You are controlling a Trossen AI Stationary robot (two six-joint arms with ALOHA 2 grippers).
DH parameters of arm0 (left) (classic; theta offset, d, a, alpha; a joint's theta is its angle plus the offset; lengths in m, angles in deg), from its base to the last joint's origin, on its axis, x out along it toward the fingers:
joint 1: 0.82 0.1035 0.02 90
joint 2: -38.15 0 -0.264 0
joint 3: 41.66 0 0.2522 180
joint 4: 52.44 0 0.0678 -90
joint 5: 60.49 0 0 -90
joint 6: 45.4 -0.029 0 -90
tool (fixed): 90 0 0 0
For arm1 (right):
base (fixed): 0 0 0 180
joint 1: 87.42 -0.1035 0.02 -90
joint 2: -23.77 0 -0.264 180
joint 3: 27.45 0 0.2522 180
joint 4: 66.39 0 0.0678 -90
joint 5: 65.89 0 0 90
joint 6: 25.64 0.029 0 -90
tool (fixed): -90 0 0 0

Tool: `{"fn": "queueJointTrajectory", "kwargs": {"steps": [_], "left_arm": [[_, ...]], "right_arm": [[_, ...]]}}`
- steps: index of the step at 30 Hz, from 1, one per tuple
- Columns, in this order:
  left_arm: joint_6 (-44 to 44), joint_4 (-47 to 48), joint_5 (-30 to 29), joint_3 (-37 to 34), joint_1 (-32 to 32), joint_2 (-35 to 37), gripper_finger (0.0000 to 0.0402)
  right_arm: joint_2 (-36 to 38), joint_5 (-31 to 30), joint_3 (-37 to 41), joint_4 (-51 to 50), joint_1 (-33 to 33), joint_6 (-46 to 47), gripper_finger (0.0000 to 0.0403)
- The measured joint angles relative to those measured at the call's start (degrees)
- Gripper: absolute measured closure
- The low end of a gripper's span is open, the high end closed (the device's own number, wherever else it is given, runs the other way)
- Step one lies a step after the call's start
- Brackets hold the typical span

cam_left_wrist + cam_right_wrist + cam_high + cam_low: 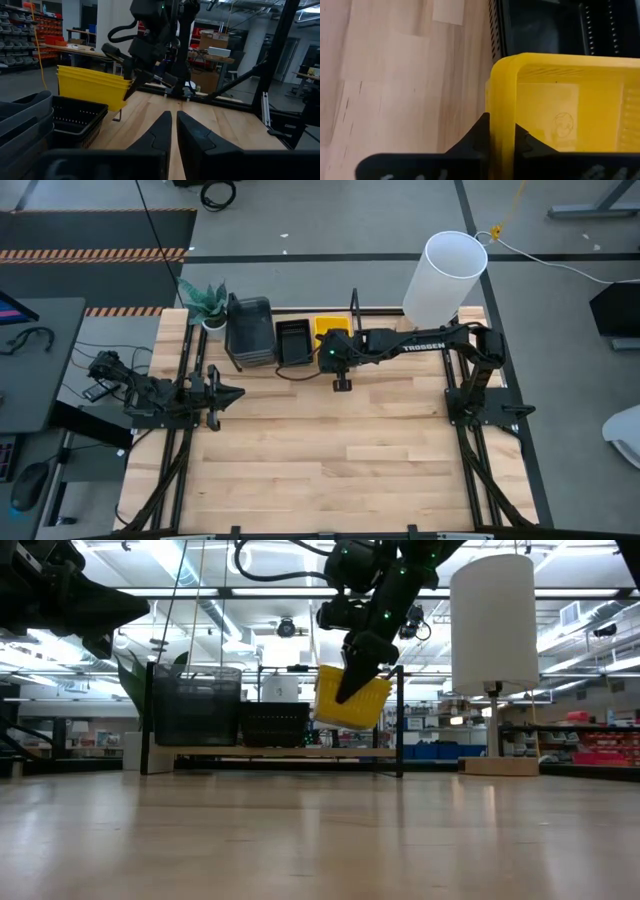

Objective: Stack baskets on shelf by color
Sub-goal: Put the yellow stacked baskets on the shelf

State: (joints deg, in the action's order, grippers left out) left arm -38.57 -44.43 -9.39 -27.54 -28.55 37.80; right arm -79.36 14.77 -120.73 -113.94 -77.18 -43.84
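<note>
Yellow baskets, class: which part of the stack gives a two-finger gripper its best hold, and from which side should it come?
Grip the thin upright side wall at the rim of the yellow baskets, coming from above with one finger inside and one outside. The wall is narrow enough to pinch, while the whole stack looks too wide. The right gripper holds it just so, beside the black basket.

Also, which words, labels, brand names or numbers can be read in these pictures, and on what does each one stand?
"TROSSEN": white letters on the right arm, read in the high view.
Embossed round mark on the floor of the yellow baskets held by the right gripper: too faint to read.
White marks on the gripper's body in the right wrist view: cut off, unreadable.
Boxes and shelves in the room behind: too small.
</note>
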Motion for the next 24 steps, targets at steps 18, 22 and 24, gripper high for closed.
{"fn": "queueJointTrajectory", "kwargs": {"steps": [18, 22, 24], "left_arm": [[0.0, 0.0, 0.0, 0.0, 0.0, 0.0, 0.0367], [0.0, 0.0, 0.0, 0.0, 0.0, 0.0, 0.0373], [0.0, 0.0, 0.0, 0.0, 0.0, 0.0, 0.0375]], "right_arm": [[0.0, 0.0, 0.2, 1.3, 0.0, 0.0, 0.0307], [0.0, 0.0, 0.2, 1.1, 0.0, -2.0, 0.0306], [0.0, 0.0, 0.2, 1.3, 0.0, -2.8, 0.0306]]}}
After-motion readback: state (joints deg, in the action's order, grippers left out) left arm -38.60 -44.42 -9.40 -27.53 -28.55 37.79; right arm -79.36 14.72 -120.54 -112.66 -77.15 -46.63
